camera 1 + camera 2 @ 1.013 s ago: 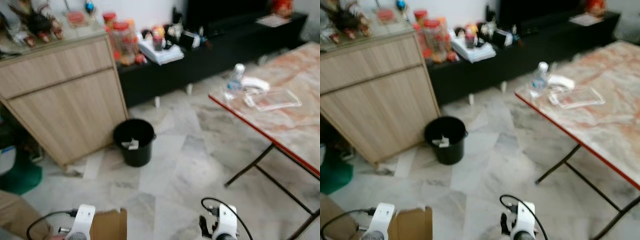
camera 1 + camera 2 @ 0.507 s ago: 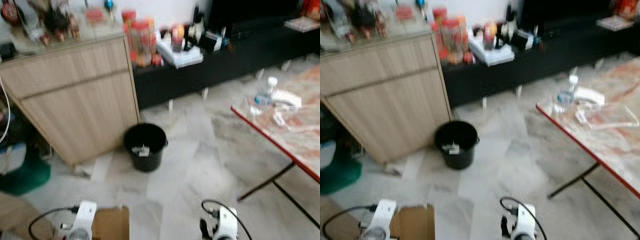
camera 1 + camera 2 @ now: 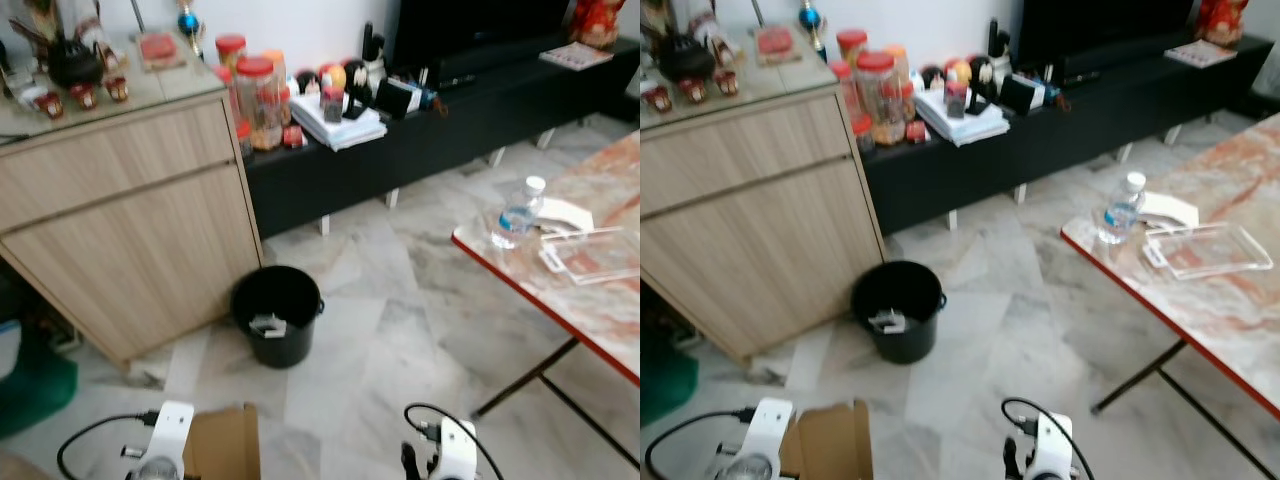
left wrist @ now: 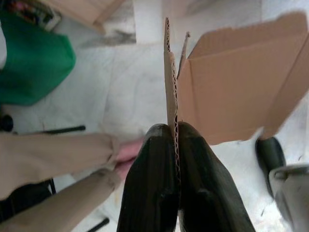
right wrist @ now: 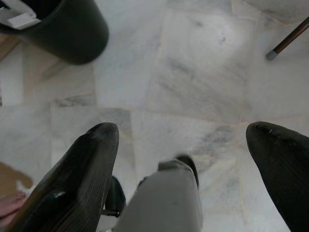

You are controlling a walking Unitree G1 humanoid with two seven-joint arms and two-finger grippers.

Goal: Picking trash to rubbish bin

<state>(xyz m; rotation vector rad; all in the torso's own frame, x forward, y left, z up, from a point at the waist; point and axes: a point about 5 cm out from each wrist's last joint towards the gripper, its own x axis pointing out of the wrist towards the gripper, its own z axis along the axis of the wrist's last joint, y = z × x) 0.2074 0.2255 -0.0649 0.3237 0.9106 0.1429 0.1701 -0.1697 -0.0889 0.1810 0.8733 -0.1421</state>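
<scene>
R hand point(image 5: 181, 164) fingers spread wide over marble floor point(image 5: 193, 72), black bin point(image 5: 63, 34) nearby w/ paper inside.

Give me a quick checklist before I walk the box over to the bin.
1. Left gripper shut on box flap: ok.
2. Right gripper open, holding nothing: ok.
3. Bin in sight, upright on floor beside cabinet: ok.
4. Room in bin: some paper already inside; whether the box fits, cannot tell.
5. Table leg off to the right of the path: ok.
6. Person's foot near the robot: not ok.
</scene>
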